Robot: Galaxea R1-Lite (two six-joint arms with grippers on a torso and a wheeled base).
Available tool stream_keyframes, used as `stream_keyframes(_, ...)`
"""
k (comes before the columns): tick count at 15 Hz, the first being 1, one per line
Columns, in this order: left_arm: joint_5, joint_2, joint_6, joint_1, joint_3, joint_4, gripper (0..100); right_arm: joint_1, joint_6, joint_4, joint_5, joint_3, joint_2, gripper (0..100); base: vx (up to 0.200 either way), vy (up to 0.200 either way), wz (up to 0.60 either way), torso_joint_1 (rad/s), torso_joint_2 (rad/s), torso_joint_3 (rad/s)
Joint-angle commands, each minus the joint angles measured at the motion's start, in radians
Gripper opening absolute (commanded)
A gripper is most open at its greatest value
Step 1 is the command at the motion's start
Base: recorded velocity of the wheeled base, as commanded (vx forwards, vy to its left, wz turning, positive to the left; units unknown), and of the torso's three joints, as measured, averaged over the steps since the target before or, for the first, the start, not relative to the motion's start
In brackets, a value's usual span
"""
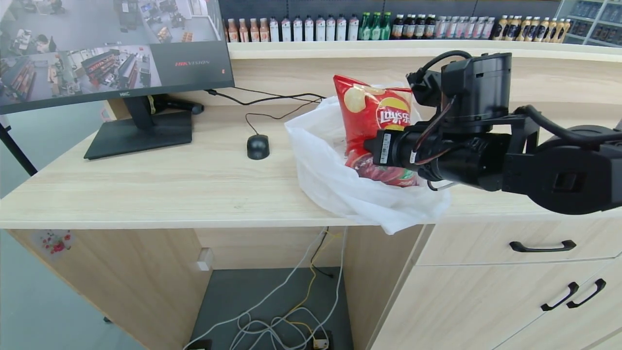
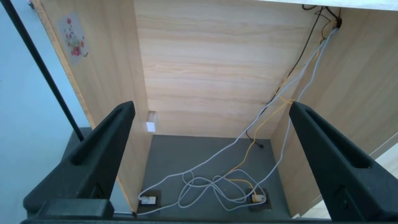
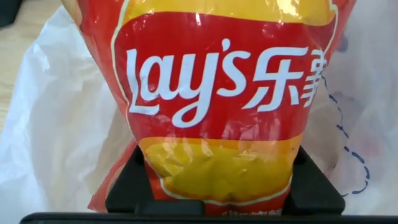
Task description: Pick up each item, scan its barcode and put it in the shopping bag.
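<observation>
We judge the step in hand to be the drop into the shopping bag (image 1: 335, 194). The chip bag (image 1: 374, 121) stands upright over the bag's open mouth, its lower end seemingly already inside the white plastic. To do it well, we would lower the chip bag straight down until it sits among the folds, and only then let go. The plastic is limp and part of it hangs over the front edge of the tabletop (image 1: 170, 180), so a sideways push could drag it off.

The right gripper (image 3: 217, 186) has its jaws closed on the chip bag's lower part, one on each side, pinching the foil. The left gripper (image 2: 211, 109) hangs below the tabletop facing the cables — its jaws are spread wide, holding and touching nothing.
</observation>
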Motion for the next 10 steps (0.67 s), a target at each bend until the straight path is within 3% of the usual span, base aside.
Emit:
stream_keyframes(1, 0.000, 0.000, 0.000, 0.000, 0.000, 0.000, 100, -0.001, 0.001, 0.002, 0.000, 0.007, 0.017, 0, 0.000, 0.000, 0.00, 0.000, 0.00, 0.000)
stream_keyframes(10, 0.000, 0.000, 0.000, 0.000, 0.000, 0.000, 100, -0.013, -0.003, 0.021, 0.032, 0.025, 0.059, 0, 0.000, 0.000, 0.00, 0.000, 0.00, 0.000)
